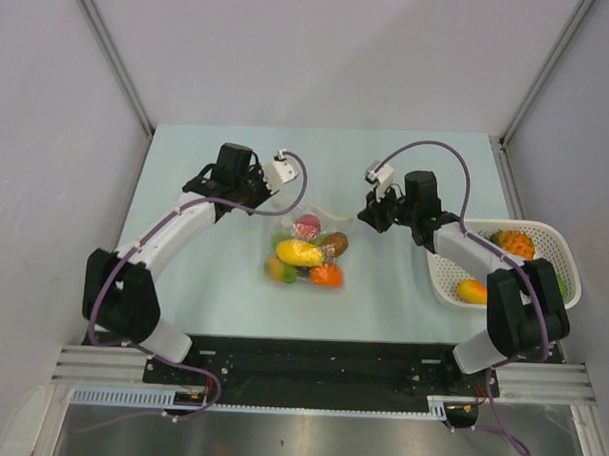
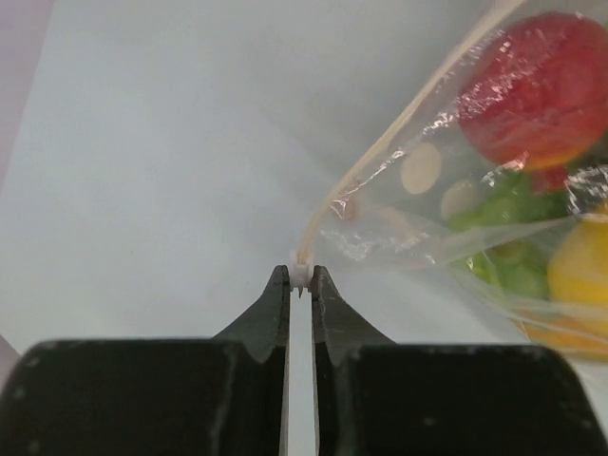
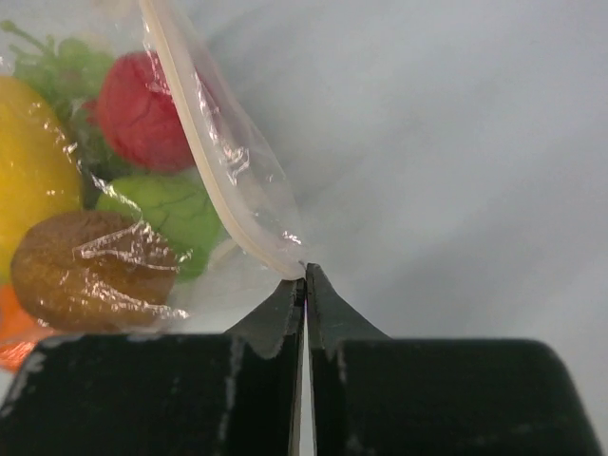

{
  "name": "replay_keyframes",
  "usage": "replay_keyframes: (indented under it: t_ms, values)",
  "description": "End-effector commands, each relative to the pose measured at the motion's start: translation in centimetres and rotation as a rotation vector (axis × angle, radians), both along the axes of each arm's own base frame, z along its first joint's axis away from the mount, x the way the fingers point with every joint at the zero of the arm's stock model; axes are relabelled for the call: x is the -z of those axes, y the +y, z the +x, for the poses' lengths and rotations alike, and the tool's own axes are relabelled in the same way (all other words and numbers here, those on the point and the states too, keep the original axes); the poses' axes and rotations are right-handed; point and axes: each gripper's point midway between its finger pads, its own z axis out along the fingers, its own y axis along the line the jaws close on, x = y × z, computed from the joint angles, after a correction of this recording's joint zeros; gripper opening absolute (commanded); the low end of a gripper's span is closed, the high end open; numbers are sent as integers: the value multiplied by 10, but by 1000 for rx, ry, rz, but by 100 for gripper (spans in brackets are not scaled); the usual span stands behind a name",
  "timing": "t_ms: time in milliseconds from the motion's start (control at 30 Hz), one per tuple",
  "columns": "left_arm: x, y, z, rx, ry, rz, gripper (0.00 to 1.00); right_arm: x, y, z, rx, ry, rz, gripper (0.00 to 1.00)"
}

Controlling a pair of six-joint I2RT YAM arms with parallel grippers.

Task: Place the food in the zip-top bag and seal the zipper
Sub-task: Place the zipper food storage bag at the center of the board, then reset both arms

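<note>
The clear zip-top bag lies at the table's middle. It holds food: a yellow mango, a red piece, a brown piece and an orange one. My left gripper is shut on the left end of the zipper, with a white bit pinched between its tips. My right gripper is shut on the zipper's right corner. The zipper strip runs along the bag's far edge between them. Red, green and brown pieces show through the plastic.
A white slotted basket stands at the right edge behind the right arm. It holds an orange piece and a yellow piece. Grey walls close in the table's sides and back.
</note>
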Motion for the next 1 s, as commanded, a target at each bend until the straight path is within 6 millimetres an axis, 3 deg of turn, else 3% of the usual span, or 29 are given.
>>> replay_keyframes:
  t_ms: [0, 67, 100, 133, 167, 233, 300, 333, 367, 433, 533, 567, 667, 767, 800, 900, 967]
  values:
    - [-17, -8, 59, -137, -37, -121, 7, -34, 10, 58, 38, -124, 24, 8]
    - [-22, -7, 69, -170, -22, -160, 10, -45, 11, 75, 47, -114, 32, 15]
    - [-19, -6, 71, -183, -7, -164, 11, -40, 13, 81, 46, -89, 32, 19]
    - [-24, -4, 74, -202, -5, -184, 14, -39, 11, 83, 46, -71, 27, 33]
    - [-26, -3, 73, -210, -2, -195, 26, -52, 12, 91, 50, -91, 35, 43]
    - [-39, -1, 65, -213, -2, -226, 38, -64, 9, 96, 69, -98, 56, 70]
    - [-51, 1, 60, -229, -12, -254, 70, -75, 3, 93, 84, -89, 65, 81]
    - [-69, 3, 52, -242, -31, -289, 85, -92, 0, 89, 94, -104, 83, 96]
    - [-77, 4, 49, -249, -37, -308, 99, -99, -7, 88, 113, -109, 95, 100]
    - [-105, 10, 36, -279, -56, -367, 100, -128, -17, 77, 134, -127, 134, 100]
    - [-135, 17, 24, -312, -58, -429, 100, -148, -44, 67, 188, -115, 157, 100]
    - [-137, 20, 14, -328, -25, -432, 100, -163, -60, 61, 225, -130, 171, 100]
    - [-155, 29, 2, -359, 26, -484, 100, -171, -88, 45, 306, -96, 153, 100]
    - [-163, 46, -3, -424, 44, -541, 100, -169, -124, 31, 412, -41, 137, 100]
    - [-166, 57, -4, -457, 36, -557, 100, -166, -145, 29, 466, -24, 132, 100]
    - [-158, 76, -7, -528, 47, -586, 100, -152, -168, 12, 530, 33, 122, 100]
    - [-139, 84, -10, -563, 87, -587, 100, -138, -188, 4, 591, 72, 119, 100]
